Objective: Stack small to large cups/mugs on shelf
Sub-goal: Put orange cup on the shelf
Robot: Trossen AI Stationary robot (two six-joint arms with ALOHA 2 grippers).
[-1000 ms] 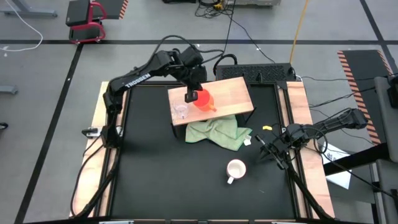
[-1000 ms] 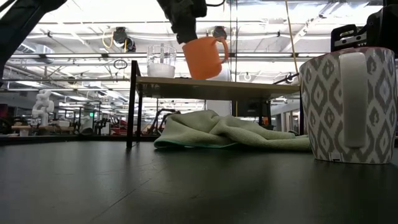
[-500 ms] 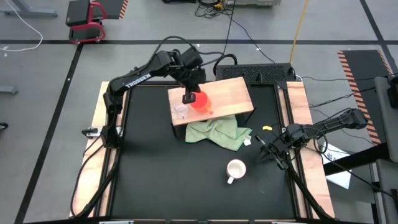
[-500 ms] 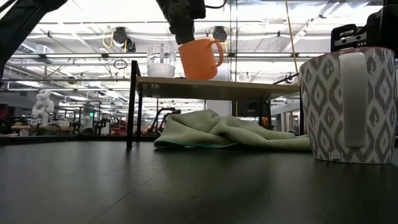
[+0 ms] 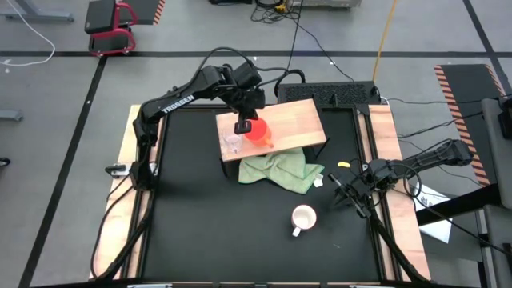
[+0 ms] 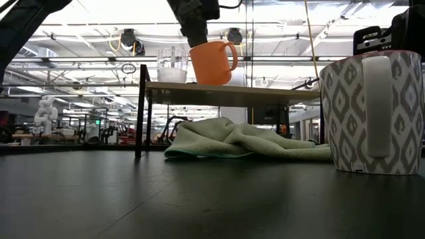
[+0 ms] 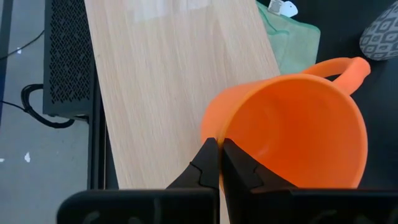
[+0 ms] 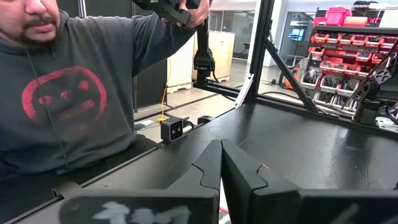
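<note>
- My left gripper (image 7: 219,163) is pinched shut on the rim of the orange mug (image 5: 258,131), one finger inside the wall and one outside.
- In the low view the orange mug (image 6: 211,63) sits at the shelf's top surface, upright or nearly so; I cannot tell whether its base rests fully on the board.
- The shelf (image 5: 300,120) stands toward the far edge of the desk (image 5: 200,232). The mug is near the shelf's left end, just beside the small glass cup (image 5: 233,144), which stands at the shelf's near-left corner.
- The white mug (image 5: 303,218) is on the desk, toward its near-right part and well apart from the shelf (a green cloth (image 5: 280,170) lies between them).
- My right gripper (image 8: 221,163) is closed and empty, waiting by the desk's right edge.
- My judgement: one cup placed, the second almost released, the largest not yet fetched.
</note>
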